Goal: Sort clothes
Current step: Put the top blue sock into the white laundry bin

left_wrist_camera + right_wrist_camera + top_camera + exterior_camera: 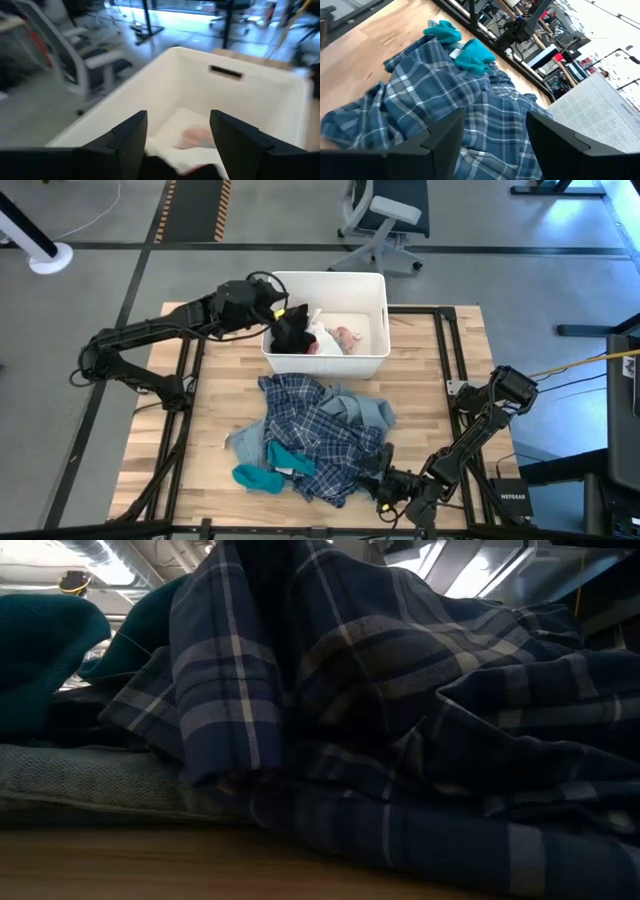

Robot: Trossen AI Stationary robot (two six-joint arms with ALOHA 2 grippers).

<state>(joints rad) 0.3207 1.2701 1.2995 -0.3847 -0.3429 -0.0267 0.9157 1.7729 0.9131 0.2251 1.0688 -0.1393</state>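
Left gripper (285, 320) over the left end of the white bin (372, 290), fingers (129, 142) apart above a black garment (293, 333) that lies in the bin beside white and pink pieces (335, 337). Right gripper (378, 475) at the near right edge of the clothes pile, fingers (445, 137) apart over the blue plaid shirts (320, 430). Teal piece (262, 474) at the pile's near left; light denim (372, 410) at its far right.
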